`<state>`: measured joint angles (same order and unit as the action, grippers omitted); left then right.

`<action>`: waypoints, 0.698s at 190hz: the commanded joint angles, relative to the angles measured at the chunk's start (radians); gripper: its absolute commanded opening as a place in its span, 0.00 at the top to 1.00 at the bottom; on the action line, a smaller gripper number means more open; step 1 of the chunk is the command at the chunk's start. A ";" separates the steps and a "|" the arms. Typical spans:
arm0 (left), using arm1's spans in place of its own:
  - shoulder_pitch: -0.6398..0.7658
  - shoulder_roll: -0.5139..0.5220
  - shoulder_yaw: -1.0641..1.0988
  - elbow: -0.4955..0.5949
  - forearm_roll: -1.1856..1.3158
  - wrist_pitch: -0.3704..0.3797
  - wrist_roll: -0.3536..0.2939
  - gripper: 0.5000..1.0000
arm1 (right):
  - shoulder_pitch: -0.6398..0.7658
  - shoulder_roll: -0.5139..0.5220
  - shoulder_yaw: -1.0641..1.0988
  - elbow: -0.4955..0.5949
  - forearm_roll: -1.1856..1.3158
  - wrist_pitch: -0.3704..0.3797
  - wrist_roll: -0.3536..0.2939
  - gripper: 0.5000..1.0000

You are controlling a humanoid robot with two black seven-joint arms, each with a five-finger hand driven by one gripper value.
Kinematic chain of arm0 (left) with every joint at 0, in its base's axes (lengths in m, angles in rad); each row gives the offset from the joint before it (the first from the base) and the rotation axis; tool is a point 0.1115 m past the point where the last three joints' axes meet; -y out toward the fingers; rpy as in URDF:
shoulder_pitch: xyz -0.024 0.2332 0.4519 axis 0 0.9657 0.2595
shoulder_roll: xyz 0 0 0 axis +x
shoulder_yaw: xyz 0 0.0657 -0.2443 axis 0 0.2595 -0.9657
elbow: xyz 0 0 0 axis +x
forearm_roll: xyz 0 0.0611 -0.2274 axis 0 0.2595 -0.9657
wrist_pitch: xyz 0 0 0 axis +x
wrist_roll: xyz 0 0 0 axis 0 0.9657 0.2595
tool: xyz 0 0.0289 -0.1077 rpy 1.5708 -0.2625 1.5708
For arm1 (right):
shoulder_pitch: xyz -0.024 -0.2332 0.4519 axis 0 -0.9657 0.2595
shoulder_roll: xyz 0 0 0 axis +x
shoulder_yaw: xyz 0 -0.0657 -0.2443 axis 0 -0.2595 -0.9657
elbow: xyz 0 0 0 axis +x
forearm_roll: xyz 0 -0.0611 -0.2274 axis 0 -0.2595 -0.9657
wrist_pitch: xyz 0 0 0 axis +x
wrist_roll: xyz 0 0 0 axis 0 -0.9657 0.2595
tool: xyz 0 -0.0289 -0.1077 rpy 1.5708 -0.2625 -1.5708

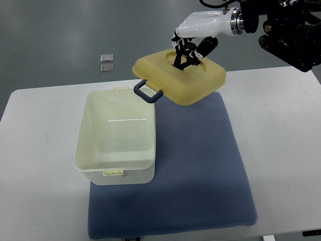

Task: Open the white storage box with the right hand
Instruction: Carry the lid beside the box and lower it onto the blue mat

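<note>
The white storage box (118,138) stands open on the left part of a blue mat (200,170), its inside empty. Its cream lid (178,75), with a dark grey handle (147,92) at its near-left corner, is lifted off and held tilted beyond the box's far right corner. My right hand (186,52) comes in from the upper right, white shell and black fingers (181,60) shut on the lid's top recess. The left arm does not show.
The mat lies on a white table (281,130). Two small shiny squares (107,63) lie on the grey floor past the table's far edge. The robot's dark arm links (291,35) hang over the table's far right corner.
</note>
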<state>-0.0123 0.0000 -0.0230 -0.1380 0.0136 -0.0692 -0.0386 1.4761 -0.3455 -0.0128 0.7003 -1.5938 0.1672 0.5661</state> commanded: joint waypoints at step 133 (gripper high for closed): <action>0.000 0.000 0.000 0.000 0.000 0.000 0.000 0.00 | -0.178 -0.109 0.001 -0.010 0.000 -0.064 0.003 1.00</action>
<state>-0.0123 0.0000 -0.0232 -0.1381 0.0136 -0.0692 -0.0386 1.3293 -0.4661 -0.0123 0.6980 -1.5938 0.1135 0.5752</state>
